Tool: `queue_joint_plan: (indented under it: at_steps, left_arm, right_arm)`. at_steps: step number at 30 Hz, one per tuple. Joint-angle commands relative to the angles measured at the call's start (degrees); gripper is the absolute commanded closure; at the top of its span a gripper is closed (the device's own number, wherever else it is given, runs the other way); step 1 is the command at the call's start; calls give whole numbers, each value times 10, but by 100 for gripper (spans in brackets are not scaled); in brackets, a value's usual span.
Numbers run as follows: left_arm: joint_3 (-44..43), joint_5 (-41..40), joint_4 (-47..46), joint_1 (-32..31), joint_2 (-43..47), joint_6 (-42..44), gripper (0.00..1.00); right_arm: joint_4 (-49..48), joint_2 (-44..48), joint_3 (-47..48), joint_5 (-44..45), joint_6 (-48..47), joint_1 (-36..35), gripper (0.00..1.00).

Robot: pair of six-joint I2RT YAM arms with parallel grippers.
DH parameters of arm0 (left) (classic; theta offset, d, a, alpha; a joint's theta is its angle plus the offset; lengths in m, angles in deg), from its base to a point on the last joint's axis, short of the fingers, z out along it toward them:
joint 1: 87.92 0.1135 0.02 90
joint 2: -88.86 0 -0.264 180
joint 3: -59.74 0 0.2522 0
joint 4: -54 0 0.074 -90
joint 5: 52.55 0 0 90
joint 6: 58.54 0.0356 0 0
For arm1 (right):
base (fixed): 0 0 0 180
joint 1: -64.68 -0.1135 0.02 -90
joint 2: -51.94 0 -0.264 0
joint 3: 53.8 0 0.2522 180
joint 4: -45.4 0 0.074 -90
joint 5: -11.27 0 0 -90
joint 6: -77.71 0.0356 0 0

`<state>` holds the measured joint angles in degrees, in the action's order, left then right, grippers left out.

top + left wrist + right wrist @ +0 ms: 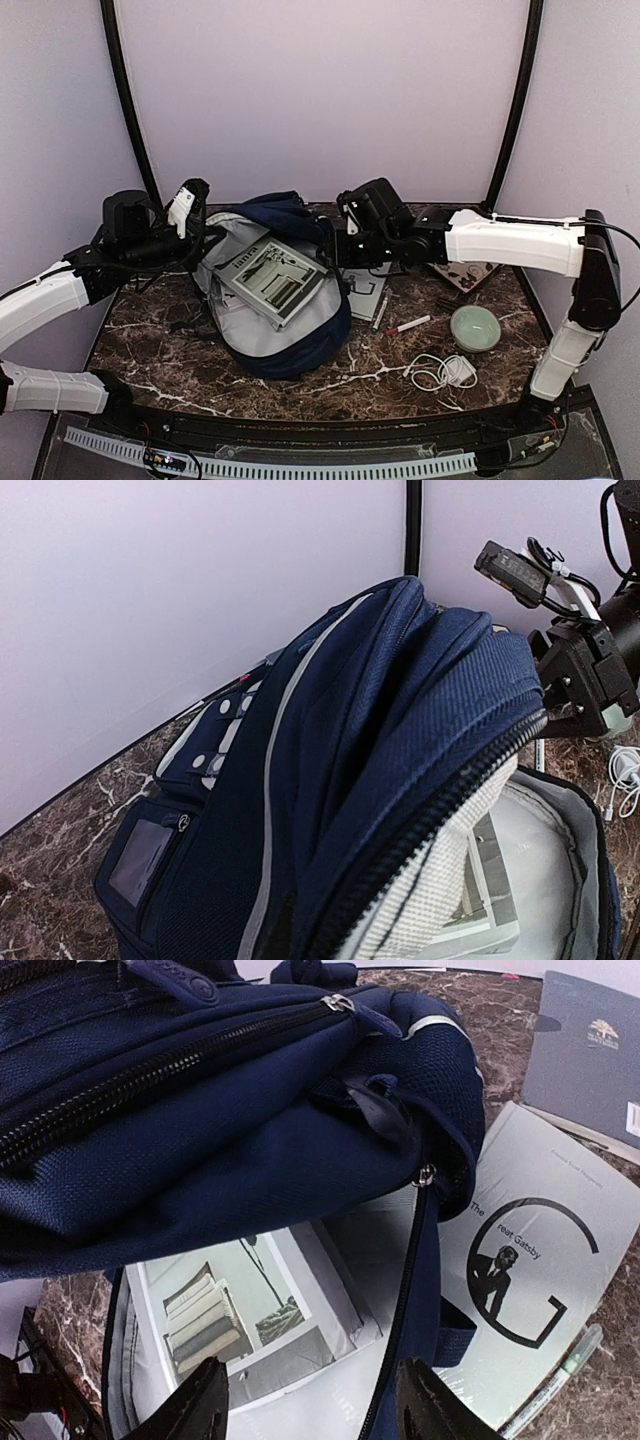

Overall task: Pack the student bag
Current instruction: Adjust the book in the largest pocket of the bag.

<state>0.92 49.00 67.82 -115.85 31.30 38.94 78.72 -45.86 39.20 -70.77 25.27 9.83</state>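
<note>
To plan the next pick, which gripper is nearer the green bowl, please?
Right gripper, at the side of the student bag facing the green bowl; left gripper beyond it.

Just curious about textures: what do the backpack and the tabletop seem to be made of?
Backpack: woven navy fabric, matte, visible weave and zipper. Tabletop: looks like polished dark marble, white veins; possibly a printed imitation.

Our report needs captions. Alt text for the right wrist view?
An open navy backpack fills the frame, a photo magazine lying inside. A Great Gatsby book rests on the marble table beside it; the right gripper hangs open below.
</note>
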Motion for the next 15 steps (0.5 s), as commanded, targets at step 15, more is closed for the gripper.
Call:
queue_joint_plan:
  at_steps: [15]
  left_arm:
    - [-24, 4, -45, 2, 3, -1, 100]
  right_arm:
    - [-56, -110, 39, -70, -14, -8, 53]
